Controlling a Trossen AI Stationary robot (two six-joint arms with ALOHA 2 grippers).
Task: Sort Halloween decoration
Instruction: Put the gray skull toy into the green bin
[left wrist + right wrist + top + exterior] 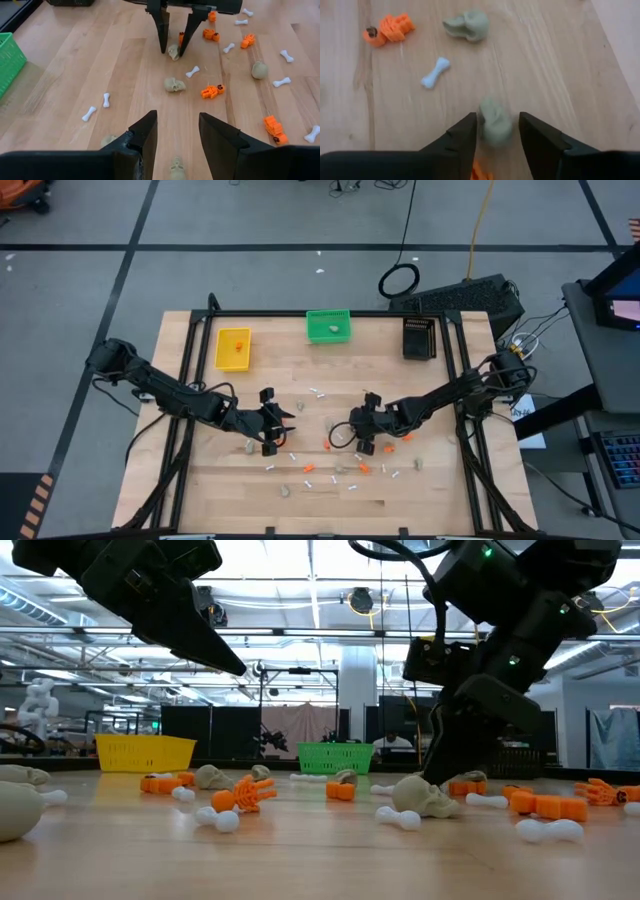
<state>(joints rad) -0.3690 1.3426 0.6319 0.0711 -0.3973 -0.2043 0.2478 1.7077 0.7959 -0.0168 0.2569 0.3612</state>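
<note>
While the yellow bin [233, 348] holds an orange piece and the green bin [329, 326] a grey lump, the right gripper [496, 131] straddles a beige skull [495, 121] mid-table, jaws partly parted; the left gripper [177, 135] hangs half-open, empty. No legible writing.

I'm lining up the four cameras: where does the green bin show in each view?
High view: the green bin sits at the table's far edge, top centre of the picture.
Low view: far back, about mid-picture.
Left wrist view: cut off at the picture's left edge.
Right wrist view: not in it.
Shared landmark: the right tool, which shows in all four views.
</note>
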